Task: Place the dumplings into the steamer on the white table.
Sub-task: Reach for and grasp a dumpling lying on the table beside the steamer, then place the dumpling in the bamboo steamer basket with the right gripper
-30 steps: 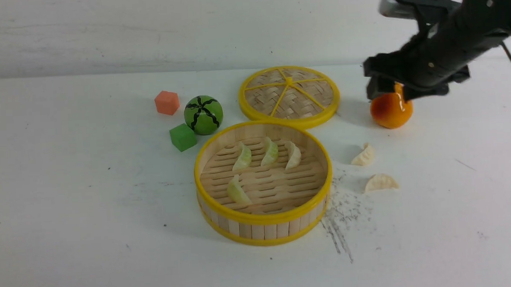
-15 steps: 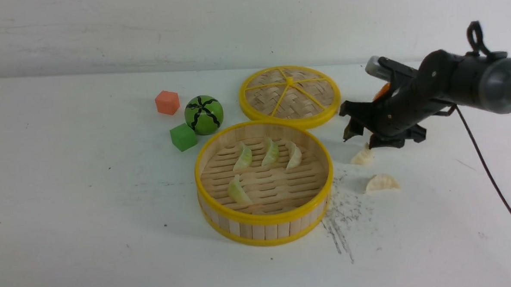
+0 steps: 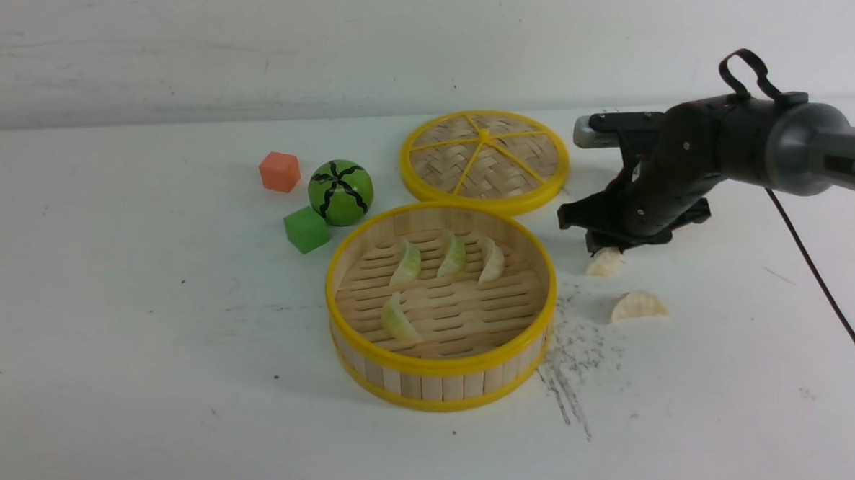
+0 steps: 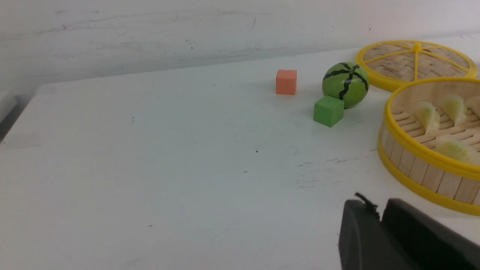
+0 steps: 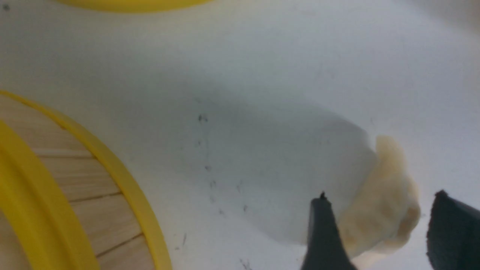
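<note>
Left claw (image 4: 377, 205): showing no gap at the tips, holding nothing.
Steamer (image 3: 444, 363): standing open on the desk (image 3: 132, 426), containing four dumplings (image 3: 451, 258).
Right claw (image 5: 382, 197): gaping around one cream dumpling (image 5: 378, 210), not visibly gripping.
Handling, judged: probably weighing little, possibly slipping on the smooth skin; best pinching across the thick middle, avoiding the thin ends.
Last dumpling (image 3: 638, 306): lying nearer the camera, beside the steamer, awaiting collection.
Surface: showing white, flat, scuffed.
Room: ending at a pale, streaked wall (image 3: 174, 56).

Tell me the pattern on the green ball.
Black stripes, jagged and meeting at one point; clearest in the front view.
</note>
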You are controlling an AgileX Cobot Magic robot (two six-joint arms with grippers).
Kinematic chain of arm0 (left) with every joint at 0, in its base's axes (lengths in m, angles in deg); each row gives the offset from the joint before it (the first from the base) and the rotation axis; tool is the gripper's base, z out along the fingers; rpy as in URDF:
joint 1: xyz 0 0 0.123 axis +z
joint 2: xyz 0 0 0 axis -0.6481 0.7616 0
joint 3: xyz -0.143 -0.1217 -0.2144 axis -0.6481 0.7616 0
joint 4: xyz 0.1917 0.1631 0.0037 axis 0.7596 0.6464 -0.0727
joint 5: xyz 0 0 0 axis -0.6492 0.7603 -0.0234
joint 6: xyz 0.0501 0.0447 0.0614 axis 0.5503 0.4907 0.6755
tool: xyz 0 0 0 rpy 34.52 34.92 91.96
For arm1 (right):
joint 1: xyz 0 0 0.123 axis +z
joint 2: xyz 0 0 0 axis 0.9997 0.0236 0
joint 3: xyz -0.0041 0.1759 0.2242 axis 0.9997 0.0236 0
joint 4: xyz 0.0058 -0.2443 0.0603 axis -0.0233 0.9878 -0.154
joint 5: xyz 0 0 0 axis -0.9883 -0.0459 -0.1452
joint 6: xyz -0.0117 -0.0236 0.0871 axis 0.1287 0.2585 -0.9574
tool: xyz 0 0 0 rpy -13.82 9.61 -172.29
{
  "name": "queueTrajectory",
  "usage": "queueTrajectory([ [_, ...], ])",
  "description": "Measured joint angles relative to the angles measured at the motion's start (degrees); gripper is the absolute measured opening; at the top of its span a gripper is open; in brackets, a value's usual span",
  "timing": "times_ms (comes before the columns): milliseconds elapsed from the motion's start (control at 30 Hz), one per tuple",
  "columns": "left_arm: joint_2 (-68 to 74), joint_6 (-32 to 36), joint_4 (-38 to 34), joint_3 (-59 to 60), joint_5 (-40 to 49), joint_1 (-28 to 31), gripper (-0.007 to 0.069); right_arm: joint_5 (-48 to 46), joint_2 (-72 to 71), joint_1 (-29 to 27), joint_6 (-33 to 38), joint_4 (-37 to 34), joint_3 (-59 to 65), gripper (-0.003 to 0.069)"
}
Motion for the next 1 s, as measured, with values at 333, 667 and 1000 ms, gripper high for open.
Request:
queueTrajectory([
  [333,0.44,0.00,1.32,1.15,-0.23,0.00,0.0088,-0.79,2.08,0.09,-5.14,0.05,-0.75,0.0456],
  [667,0.44,0.00,1.49,1.15,-0.50,0.00,0.0092,-3.87,1.17,0.14,-2.32,-0.52,-0.81,0.0170],
  [1000,0.44,0.00,1.55,1.15,-1.66,0.00,0.0092,-5.67,-12.18,1.72,9.81,-4.40,-0.77,0.0174],
])
